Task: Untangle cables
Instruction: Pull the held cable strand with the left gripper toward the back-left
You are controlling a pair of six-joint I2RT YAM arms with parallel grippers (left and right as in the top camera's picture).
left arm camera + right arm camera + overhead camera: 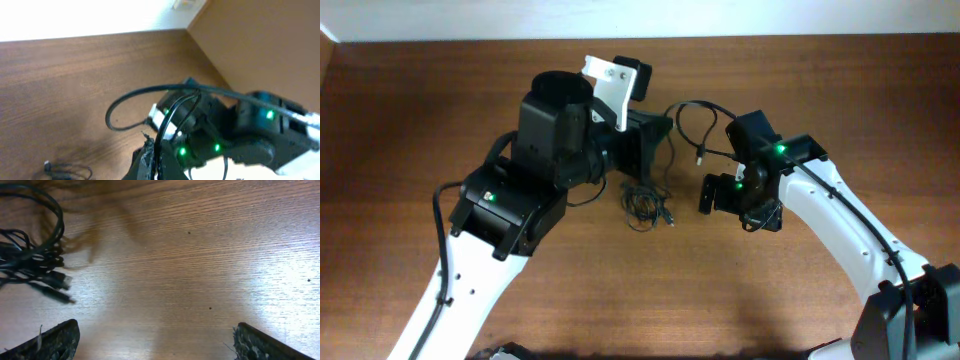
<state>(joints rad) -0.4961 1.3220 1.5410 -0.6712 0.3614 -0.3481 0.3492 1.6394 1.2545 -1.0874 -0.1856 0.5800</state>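
A small black bundle of cables lies on the wooden table between the arms. It also shows in the left wrist view and the right wrist view. My left gripper is shut on one black cable, which is lifted off the table. The cable loops over to the right and ends in a small hanging plug. In the left wrist view the cable rises out of the shut jaws. My right gripper is wide open and empty, just right of the bundle.
The brown wooden table fills the view, with a pale wall along its far edge. The right arm's body with green lights sits close behind the lifted cable.
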